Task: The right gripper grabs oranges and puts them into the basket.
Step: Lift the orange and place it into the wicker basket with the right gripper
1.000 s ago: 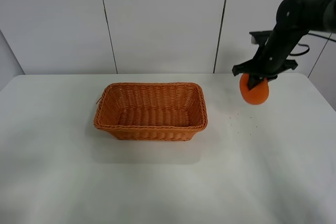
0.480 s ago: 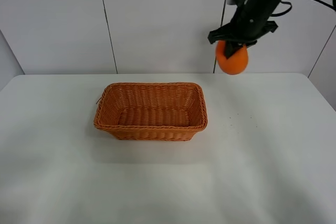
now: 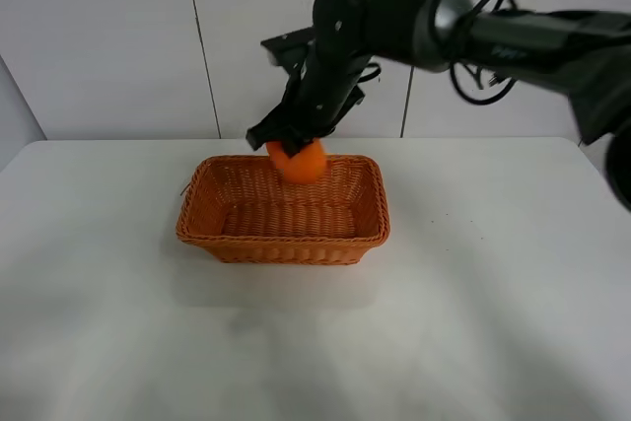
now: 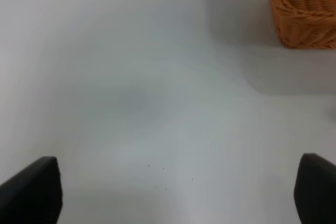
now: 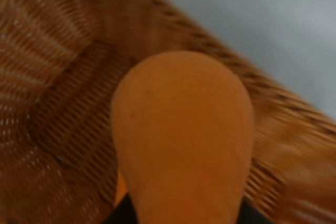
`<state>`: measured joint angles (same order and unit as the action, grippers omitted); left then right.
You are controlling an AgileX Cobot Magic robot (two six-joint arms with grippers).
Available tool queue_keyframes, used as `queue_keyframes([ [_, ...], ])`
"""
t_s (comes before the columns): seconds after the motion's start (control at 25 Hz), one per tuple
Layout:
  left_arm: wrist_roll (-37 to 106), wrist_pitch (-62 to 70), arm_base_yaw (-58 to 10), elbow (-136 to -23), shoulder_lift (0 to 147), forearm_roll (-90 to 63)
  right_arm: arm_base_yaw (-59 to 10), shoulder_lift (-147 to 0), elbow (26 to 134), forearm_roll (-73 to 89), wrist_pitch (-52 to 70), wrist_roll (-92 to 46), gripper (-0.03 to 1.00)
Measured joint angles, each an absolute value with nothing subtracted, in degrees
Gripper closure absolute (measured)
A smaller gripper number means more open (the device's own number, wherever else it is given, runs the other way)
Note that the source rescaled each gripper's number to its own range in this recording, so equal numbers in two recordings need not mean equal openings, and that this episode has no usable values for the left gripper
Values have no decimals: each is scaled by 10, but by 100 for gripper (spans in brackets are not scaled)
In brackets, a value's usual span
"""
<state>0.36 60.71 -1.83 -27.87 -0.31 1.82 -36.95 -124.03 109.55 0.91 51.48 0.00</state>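
Observation:
My right gripper (image 3: 294,142) reaches across from the right and is shut on the bright orange fruit (image 3: 298,161), holding it in the air above the back rim of the woven wicker basket (image 3: 246,241). In the right wrist view the orange (image 5: 181,140) fills the middle, with the basket's inside (image 5: 47,77) below it. The basket stands on the white table at centre left. My left gripper (image 4: 173,195) shows only in the left wrist view, its two dark fingertips (image 4: 31,192) spread wide over bare table, with a basket corner (image 4: 304,9) far off.
The white table (image 3: 473,313) stretches around the basket. A white panelled wall (image 3: 108,36) stands right behind the table. The right arm's black cables (image 3: 483,7) loop above the table's back right.
My right gripper has carried the orange from low over the table's right side, up and leftward, to above the basket's back rim. The basket has not moved.

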Motion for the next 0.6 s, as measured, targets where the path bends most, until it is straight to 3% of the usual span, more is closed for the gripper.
queue_keyframes([
  [0.36,4,607,-18,-279,-3,18,-374,-1334,1096,34,458,7,93],
  [0.48,4,607,-18,-279,-3,18,-374,-1333,1099,34,461,7,59],
  [0.6,4,607,-18,-279,-3,18,-374,-1333,1112,34,479,7,15],
])
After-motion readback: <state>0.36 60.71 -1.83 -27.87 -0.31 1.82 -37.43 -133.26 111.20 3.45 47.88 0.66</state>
